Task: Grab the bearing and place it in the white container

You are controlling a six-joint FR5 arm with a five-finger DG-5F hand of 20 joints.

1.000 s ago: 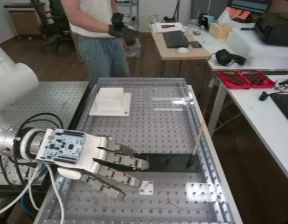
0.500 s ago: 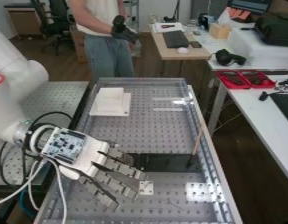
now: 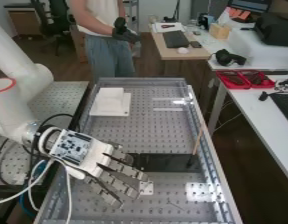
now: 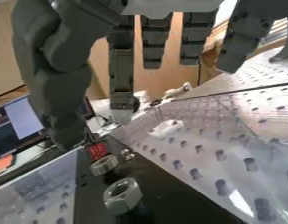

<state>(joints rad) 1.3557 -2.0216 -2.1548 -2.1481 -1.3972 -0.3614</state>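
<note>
Hovering above the metal bench [image 3: 141, 130], the robot hand [image 3: 81, 155] is wide open, its fingers straight and fanned out toward the small white plate [image 3: 146, 188]. The dark strip [image 3: 169, 162] lies across the bench, with a thin wooden stick [image 3: 197, 145] reaching down to it. In the wrist view I make out 2 ring-like metal pieces on that strip: a big six-sided nut [image 4: 123, 195] and a smaller metal ring [image 4: 104, 165], set apart from each other. The smaller ring looks like the bearing, though I can't be sure. Just beside it are a red piece [image 4: 97, 150] and a small shiny part [image 4: 127, 155]. Farther along the bench, well apart from the hand, sits the white container [image 3: 111, 101]. On the side table are 2 red trays [image 3: 226, 73].
</note>
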